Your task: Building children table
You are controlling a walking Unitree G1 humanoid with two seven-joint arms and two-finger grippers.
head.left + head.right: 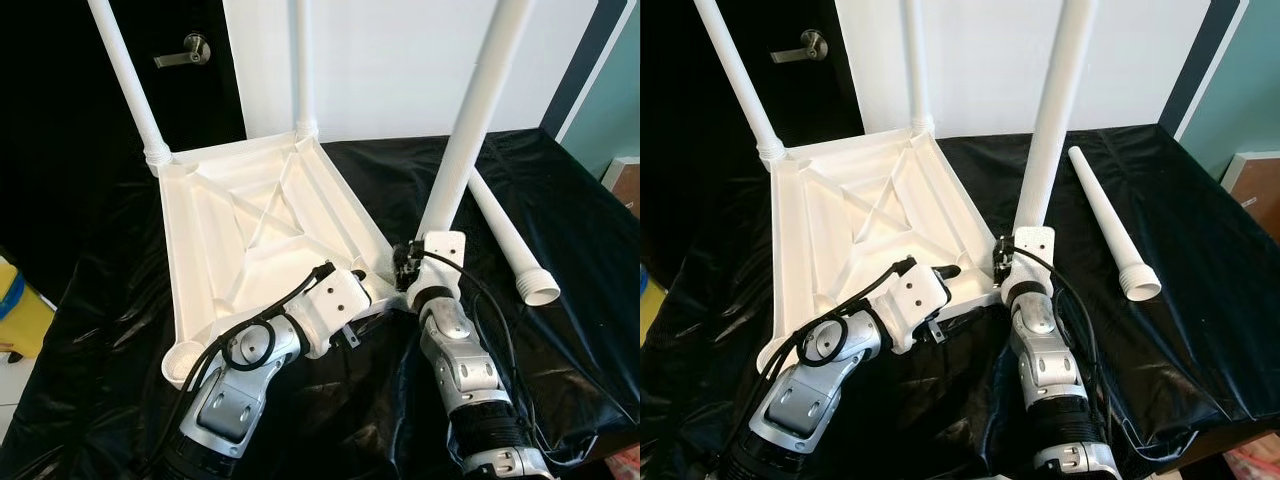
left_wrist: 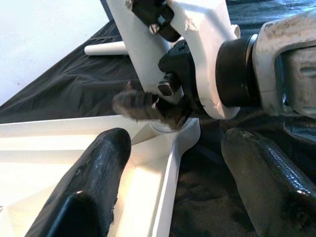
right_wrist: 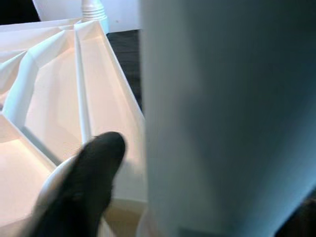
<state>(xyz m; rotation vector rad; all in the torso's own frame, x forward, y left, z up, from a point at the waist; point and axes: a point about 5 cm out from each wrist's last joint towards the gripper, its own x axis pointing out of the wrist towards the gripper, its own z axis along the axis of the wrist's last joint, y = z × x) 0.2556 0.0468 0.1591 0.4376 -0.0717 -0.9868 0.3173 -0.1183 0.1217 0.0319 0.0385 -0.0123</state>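
Right end effector (image 1: 415,262) open at leg (image 1: 470,125) standing at tabletop (image 1: 240,215) corner, left end effector (image 2: 168,168) spreading open astride tabletop rim, spare leg (image 1: 505,235) lying beside tabletop

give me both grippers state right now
Left gripper: open, straddling the tabletop rim at the near corner.
Right gripper: open, at the table leg standing in that corner.
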